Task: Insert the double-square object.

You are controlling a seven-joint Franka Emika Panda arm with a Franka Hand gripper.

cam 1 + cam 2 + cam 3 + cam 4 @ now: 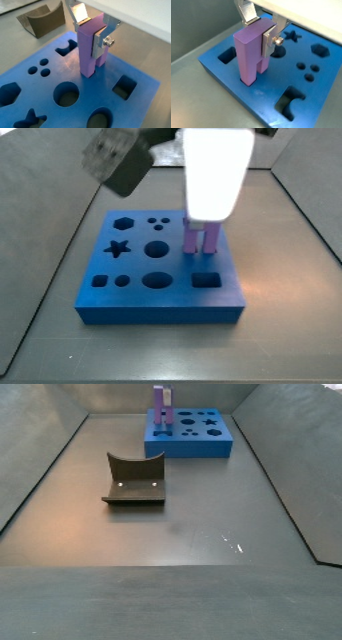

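Note:
The double-square object is a lilac peg of two joined square bars. It stands upright between the silver fingers of my gripper, which is shut on its upper part; both wrist views show this. Its lower end meets the top of the blue block near one edge, and I cannot tell whether it has entered a hole. In a side view the peg hangs under the bright, blurred gripper body, above the block, by the square hole. The far side view shows peg and block.
The block's top has round, star, hexagon and notched holes. The dark grey curved holder stands on the floor apart from the block and shows in a wrist view. Grey walls enclose the floor.

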